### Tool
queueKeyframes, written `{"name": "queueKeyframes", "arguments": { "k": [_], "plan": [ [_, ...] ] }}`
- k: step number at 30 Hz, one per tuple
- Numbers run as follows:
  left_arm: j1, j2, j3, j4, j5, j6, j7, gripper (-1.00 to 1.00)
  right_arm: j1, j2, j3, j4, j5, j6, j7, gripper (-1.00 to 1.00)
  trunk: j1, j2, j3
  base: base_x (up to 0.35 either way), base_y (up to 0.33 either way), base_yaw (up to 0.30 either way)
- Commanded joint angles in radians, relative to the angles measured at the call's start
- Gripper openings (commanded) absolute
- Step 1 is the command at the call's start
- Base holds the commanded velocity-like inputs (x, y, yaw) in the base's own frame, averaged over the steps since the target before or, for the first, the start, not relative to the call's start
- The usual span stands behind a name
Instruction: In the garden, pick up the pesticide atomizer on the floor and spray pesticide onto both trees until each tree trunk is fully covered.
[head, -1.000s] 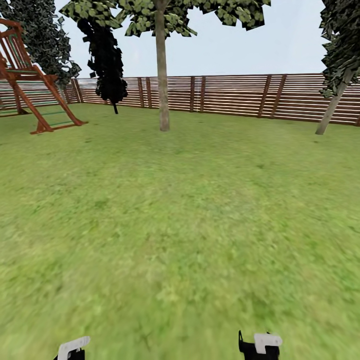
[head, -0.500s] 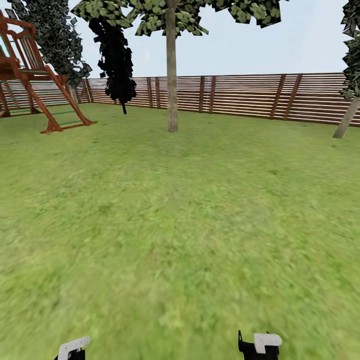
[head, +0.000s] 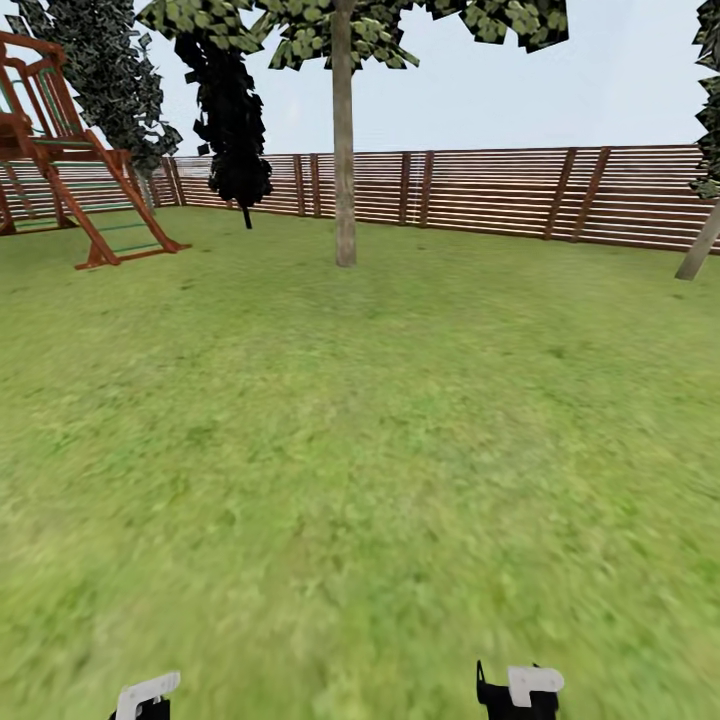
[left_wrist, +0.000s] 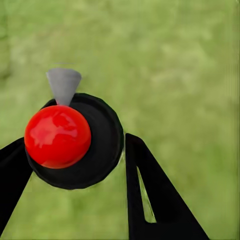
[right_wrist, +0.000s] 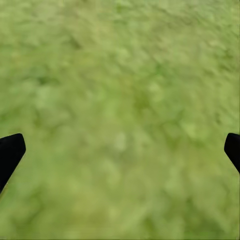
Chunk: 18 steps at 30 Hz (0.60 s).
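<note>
The view is still panning slightly, settling the nearer tree trunk (head: 345, 150) near 12 o'clock; the second trunk (head: 699, 245) is sliding out at 2 o'clock. The left hand (left_wrist: 75, 160) is holding the pesticide atomizer (left_wrist: 75, 140); the right hand (right_wrist: 120, 150) is hanging wide over lawn (head: 360, 450). Judged stage: approaching to spray.

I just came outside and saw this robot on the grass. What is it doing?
The robot is out on the lawn, facing a tall tree trunk near the wooden fence. Its left gripper is shut on the pesticide atomizer, a black sprayer with a red knob. The right gripper is open over the grass. No spraying shows yet.
</note>
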Motion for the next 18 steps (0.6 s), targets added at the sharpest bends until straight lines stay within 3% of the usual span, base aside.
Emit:
{"name": "queueKeyframes", "arguments": {
  "k": [1,18],
  "plan": [
    [0.000,0.000,-0.008,0.000,0.003,-0.002,0.005,-1.00,-0.001,0.000,0.008,0.001,-0.001,-0.001,-0.008,1.00,0.000,0.000,-0.001,0.345,0.000,0.000],
    [0.000,0.000,-0.008,0.000,0.003,-0.002,0.005,-1.00,-0.001,0.000,0.009,0.001,-0.001,-0.001,-0.008,1.00,0.000,0.000,-0.001,0.345,0.000,0.000]
  ]
}}
